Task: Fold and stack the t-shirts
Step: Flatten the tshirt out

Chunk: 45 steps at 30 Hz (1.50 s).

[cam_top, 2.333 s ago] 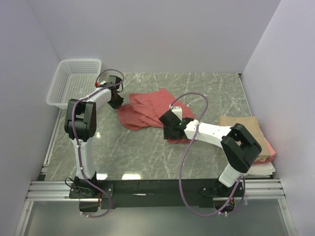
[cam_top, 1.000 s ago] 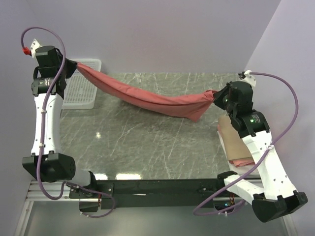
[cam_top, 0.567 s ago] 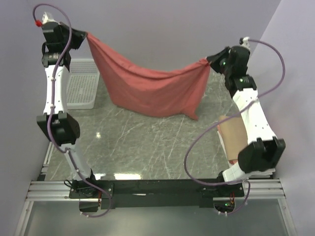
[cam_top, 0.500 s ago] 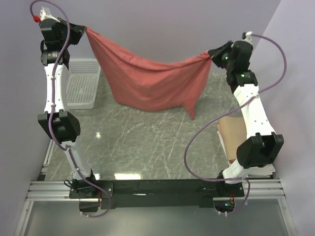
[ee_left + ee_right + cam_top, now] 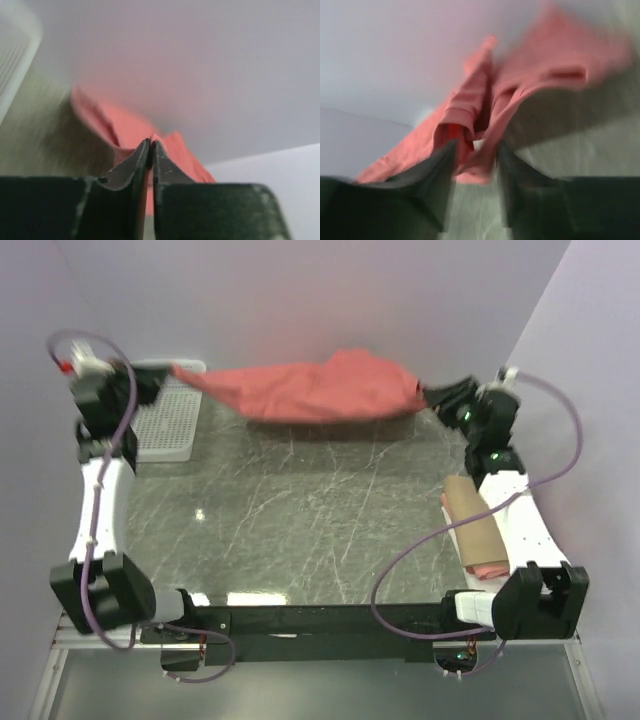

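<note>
The red shirt (image 5: 320, 390) hangs in the air over the far edge of the table (image 5: 300, 530), close to the back wall. It is stretched long from left to right. Its left end reaches the white basket (image 5: 165, 430) in the far left corner. The jaws of the left arm (image 5: 100, 480) are almost closed, with a bit of red cloth at their tips. The jaws of the right arm (image 5: 520, 515) stand apart, with bunched red cloth between them. Nearer, grey marble spreads wide between the arms. A tan shirt (image 5: 475, 525) lies on a pink shirt (image 5: 490, 568) at the right edge. Pale walls stand on three sides.
</note>
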{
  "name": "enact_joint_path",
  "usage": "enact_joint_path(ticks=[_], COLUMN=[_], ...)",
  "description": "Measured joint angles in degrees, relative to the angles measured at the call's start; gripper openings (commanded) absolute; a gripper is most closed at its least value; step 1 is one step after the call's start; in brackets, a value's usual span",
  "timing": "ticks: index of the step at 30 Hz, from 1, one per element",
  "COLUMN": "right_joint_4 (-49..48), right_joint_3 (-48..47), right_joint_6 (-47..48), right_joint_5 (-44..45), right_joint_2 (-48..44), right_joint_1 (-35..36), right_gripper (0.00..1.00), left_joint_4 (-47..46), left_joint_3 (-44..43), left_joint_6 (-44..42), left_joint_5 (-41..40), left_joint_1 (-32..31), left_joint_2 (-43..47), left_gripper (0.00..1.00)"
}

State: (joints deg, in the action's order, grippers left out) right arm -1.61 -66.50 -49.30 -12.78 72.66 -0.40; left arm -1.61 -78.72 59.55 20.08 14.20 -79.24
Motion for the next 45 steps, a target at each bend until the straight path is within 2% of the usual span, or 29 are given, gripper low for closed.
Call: enact_joint_path(ticks=[1, 2, 5, 8, 10, 13, 16, 21, 28, 32, 38, 45], right_joint_4=[-1.11, -1.22, 2.08, 8.7, 10.97, 11.78, 13.25, 13.2, 14.21, 15.43, 16.5, 16.83], right_joint_3=[5.44, 10.56, 22.82, 28.5, 28.76, 27.91, 23.37, 10.62, -1.64, -2.43, -2.93, -4.0], right_joint_6=[-0.37, -0.48, -0.26, 1.46, 2.84, 4.42, 5.55, 7.1, 9.38, 9.99, 10.69, 11.69], right_joint_5=[-0.39, -0.59, -1.01, 0.31, 2.36, 6.34, 9.4, 11.85, 13.38, 13.09, 12.17, 11.8], right_joint_2=[-0.42, -0.22, 3.08, 3.69, 2.45, -0.83, 0.37, 10.29, 24.74, 28.89, 29.27, 29.27], right_joint_1=[-0.31, -0.46, -0.63, 1.46, 4.11, 8.72, 12.68, 16.41, 18.88, 19.15, 19.15, 19.15], right_gripper=[0.6, 0.62, 0.64, 0.64, 0.65, 0.65, 0.64, 0.63, 0.61, 0.61, 0.61, 0.61], left_joint_4=[-1.29, -1.05, 1.36, 8.55, 12.85, 13.9, 13.79, 17.03, 21.99, 24.06, 26.93, 27.15], left_joint_3=[7.26, 14.86, 33.66, 45.33, 47.78, 47.78, 46.42, 38.38, 25.94, 23.52, 23.39, 22.45], left_joint_6=[0.17, 0.15, -0.22, -0.63, -1.2, -1.84, -1.9, -1.73, 1.16, 3.74, 7.08, 8.68], left_joint_5=[-0.63, -1.07, -3.5, -6.78, -9.09, -11.85, -14.32, -19.63, -25.64, -27.61, -29.4, -30.97], left_joint_1=[-0.63, -1.42, -3.41, -3.63, -3.63, -3.69, -3.91, -6.71, -11.87, -12.94, -13.11, -13.09], left_joint_2=[3.15, 6.14, 10.93, 13.57, 15.76, 19.04, 18.97, 9.53, -3.06, -8.41, -13.68, -15.37], left_gripper=[0.19, 0.29, 0.35, 0.37, 0.38, 0.4, 0.4, 0.4, 0.38, 0.39, 0.39, 0.4])
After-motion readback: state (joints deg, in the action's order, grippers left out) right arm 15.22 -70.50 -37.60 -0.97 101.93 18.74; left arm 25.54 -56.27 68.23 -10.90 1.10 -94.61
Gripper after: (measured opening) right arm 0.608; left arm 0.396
